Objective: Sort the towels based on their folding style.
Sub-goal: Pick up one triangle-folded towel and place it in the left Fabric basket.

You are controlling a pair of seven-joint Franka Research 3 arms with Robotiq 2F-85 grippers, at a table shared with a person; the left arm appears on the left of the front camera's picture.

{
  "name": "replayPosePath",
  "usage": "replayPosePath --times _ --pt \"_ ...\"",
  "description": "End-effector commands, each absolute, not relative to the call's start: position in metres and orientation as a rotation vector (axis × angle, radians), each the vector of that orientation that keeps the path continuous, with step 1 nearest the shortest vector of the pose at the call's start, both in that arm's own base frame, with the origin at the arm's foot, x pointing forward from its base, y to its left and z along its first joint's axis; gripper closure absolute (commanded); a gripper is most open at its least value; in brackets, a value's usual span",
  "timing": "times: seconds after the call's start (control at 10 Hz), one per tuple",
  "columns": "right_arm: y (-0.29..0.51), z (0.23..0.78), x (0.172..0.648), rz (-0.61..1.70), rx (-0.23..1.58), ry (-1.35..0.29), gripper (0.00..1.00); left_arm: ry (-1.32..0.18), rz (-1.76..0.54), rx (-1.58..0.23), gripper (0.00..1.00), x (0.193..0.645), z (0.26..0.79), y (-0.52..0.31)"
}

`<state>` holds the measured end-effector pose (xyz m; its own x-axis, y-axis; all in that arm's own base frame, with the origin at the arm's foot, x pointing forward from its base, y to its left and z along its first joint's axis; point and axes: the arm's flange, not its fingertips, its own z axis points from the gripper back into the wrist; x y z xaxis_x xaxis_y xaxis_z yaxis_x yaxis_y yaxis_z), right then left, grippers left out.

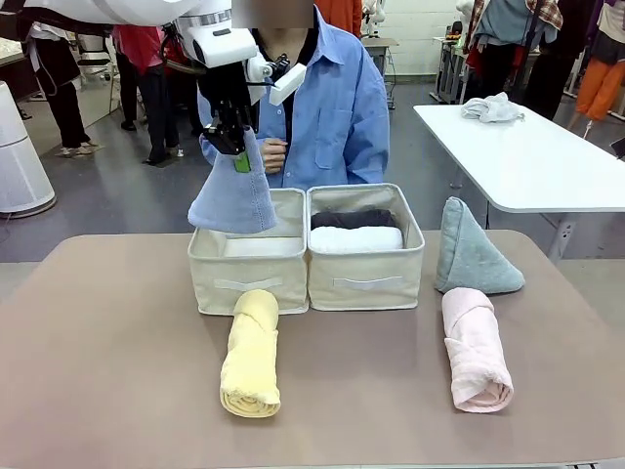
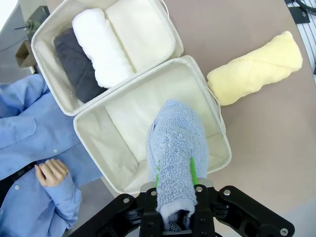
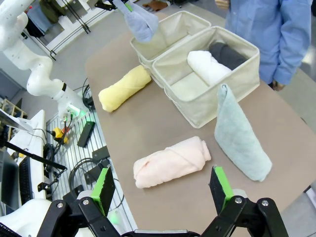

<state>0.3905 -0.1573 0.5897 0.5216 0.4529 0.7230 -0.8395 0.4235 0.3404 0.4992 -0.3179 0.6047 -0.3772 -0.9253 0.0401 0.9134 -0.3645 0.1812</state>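
- Left gripper (image 1: 237,147) clamped on tip of blue cone towel (image 1: 232,200), base hanging straight down over empty left box (image 1: 244,278).
- Right gripper (image 3: 162,186) jaws apart, above pink roll (image 3: 170,162).

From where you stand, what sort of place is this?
Probably a robotics lab or test hall: a white robot arm beside the brown table, loose cables on the floor, and a plain white worktable farther off.

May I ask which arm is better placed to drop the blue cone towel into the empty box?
Left: the left gripper holds the blue cone towel above the empty box; the right gripper hangs open by the pink roll.
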Motion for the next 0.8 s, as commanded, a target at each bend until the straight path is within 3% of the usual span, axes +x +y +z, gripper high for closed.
replayPosePath --times 0.0,0.3,0.7 --pt "-0.158 0.587 0.387 0.886 0.763 -0.595 0.0 -0.191 -1.813 0.004 0.82 0.503 0.608 -0.323" --pt "-0.158 0.587 0.387 0.886 0.763 -0.595 0.0 -0.133 -1.665 -0.015 0.82 0.52 0.581 -0.352" --pt "-0.158 0.587 0.387 0.886 0.763 -0.595 0.0 -0.176 -1.72 0.001 0.82 0.522 0.557 -0.376"
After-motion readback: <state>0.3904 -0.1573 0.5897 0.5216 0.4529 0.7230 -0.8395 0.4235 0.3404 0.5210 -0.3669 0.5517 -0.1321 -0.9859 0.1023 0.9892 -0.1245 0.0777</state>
